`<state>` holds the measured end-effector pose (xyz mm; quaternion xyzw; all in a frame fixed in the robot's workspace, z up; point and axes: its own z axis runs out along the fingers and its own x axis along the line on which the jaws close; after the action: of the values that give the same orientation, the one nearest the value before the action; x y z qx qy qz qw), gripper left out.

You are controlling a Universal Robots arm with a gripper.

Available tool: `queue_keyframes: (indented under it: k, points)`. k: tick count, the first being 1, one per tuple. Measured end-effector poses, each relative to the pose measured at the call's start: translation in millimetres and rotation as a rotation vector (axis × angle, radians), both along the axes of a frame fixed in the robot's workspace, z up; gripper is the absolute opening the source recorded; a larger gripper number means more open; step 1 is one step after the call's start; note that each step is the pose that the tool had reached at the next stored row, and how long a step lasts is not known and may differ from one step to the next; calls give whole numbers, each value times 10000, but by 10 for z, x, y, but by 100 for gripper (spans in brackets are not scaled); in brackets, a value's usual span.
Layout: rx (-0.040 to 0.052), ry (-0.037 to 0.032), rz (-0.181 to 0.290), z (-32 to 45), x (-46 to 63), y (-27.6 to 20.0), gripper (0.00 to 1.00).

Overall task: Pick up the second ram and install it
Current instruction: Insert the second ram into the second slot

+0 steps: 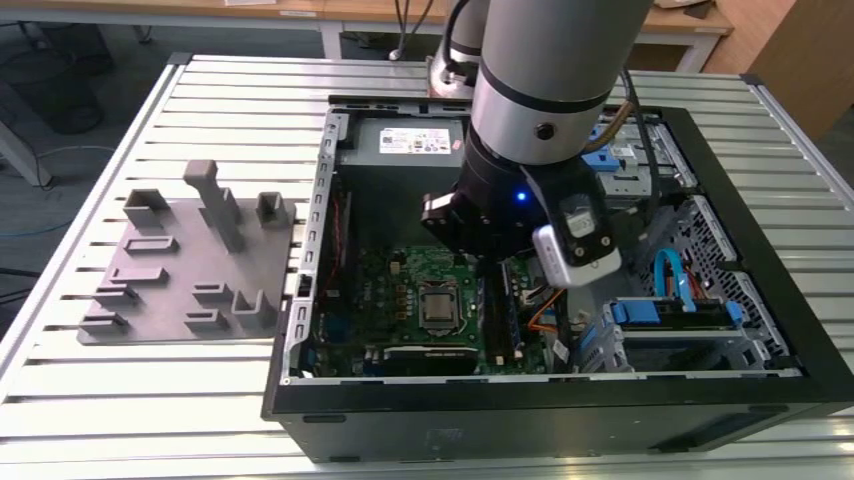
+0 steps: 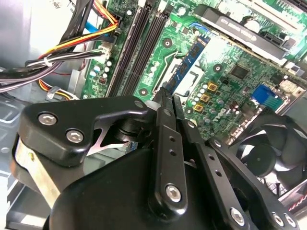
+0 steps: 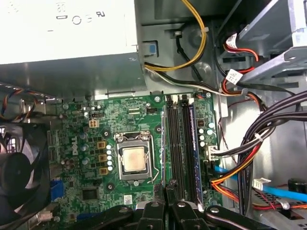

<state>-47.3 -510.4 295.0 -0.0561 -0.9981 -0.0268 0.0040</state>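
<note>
The grey robot arm (image 1: 534,110) was positioned inside the open black computer case (image 1: 534,425), which stood on the slatted metal worktop (image 1: 134,400). The jaws of the gripper (image 2: 166,93) were narrow and clamped on the second ram (image 2: 189,62), a long dark blue circuit board with black chips. In the first wrist view, the stick hung edge-on over the green motherboard (image 3: 86,143), between the silver processor socket (image 3: 133,160) and the black memory slots (image 3: 175,143). A grey plastic holder tray (image 1: 160,290) lay on the worktop at the exterior view's left of the case.

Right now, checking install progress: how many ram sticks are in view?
2: second ram in the gripper over the motherboard; first ram seated by the cables. The arm may hide more.
</note>
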Motion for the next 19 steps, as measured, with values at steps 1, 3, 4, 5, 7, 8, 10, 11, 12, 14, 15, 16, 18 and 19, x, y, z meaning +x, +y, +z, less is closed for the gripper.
queue_keyframes:
  k: [1, 3, 4, 5, 7, 8, 10, 11, 12, 14, 15, 16, 18, 19]
  points:
    - [0, 0, -54, 0, 0, 0, 13]
    - [0, 0, -146, 0, 0, 0, 13]
    - [0, 0, -147, 0, 0, 0, 13]
    - [0, 0, -148, 0, 0, 0, 13]
    - [0, 0, -146, 0, 0, 0, 13]
    - [-1, 0, -86, 0, 0, 0, 13]
    - [-3, 0, 248, -2, -1, 0, 13]
    - [-6, 0, 430, -3, -1, 0, 13]
    - [-10, 0, 614, -4, 0, 0, 13]
    - [-11, 0, 739, -4, -1, -1, 13]
    - [-11, 0, 741, -4, 0, 0, 13]
    - [-11, 0, 741, -4, 0, 0, 13]
    - [-11, 0, 741, -4, 0, 0, 13]
    - [-11, 0, 741, -5, 0, 0, 13]
